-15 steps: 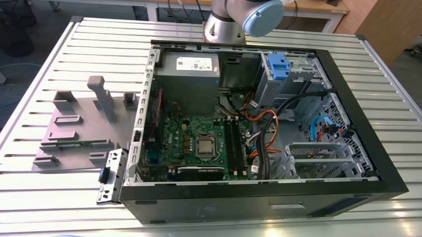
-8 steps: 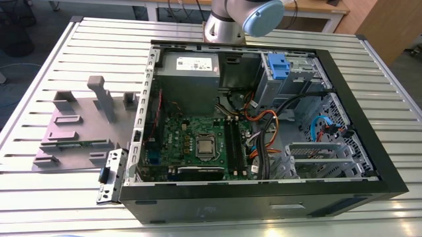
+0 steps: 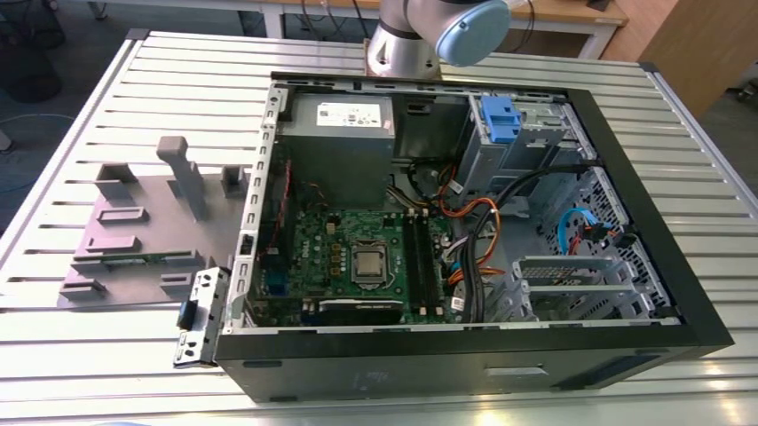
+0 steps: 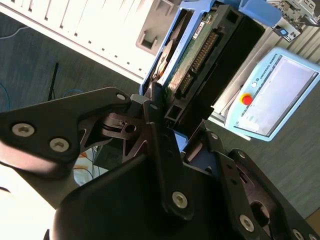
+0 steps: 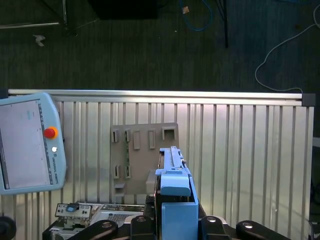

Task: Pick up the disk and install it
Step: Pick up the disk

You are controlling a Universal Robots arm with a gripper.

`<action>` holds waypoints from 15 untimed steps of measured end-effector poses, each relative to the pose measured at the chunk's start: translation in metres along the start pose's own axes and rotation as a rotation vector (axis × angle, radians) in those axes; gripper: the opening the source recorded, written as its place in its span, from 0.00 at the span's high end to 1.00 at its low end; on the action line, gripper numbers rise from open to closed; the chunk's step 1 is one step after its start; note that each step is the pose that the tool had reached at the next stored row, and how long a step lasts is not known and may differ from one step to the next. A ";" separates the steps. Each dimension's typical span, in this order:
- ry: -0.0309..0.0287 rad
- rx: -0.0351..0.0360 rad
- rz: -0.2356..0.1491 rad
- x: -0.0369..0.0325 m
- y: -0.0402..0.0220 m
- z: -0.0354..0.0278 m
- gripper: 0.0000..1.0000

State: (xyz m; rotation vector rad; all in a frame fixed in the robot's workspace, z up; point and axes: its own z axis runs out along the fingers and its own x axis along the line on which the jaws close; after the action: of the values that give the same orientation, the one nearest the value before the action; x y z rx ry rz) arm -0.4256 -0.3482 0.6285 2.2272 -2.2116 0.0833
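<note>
Disk [image 4: 192,55] between the black jaws

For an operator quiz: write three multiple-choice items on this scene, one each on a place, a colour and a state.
1. Relative to the computer case, the grey fixture plate lies: A) inside it; B) on the table, at the exterior view's left of it; C) on the floor.
2. The disk has a carrier frame coloured: A) red; B) blue; C) yellow.
3. The disk is: A) flat on the table; B) on the fixture plate; C) clamped in the gripper.
Key: 1 B, per the exterior view; 2 B, blue in both wrist views; 3 C, clamped in the second wrist view.
</note>
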 end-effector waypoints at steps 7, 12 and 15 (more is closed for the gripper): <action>0.0000 0.0000 0.000 0.0001 -0.0001 -0.0035 0.64; 0.0000 0.0000 0.000 0.0002 -0.0002 -0.0060 0.64; 0.0000 0.0001 0.000 0.0003 -0.0002 -0.0075 0.64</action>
State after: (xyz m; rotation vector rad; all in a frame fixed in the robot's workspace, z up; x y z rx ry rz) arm -0.4257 -0.3482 0.6360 2.2273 -2.2117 0.0834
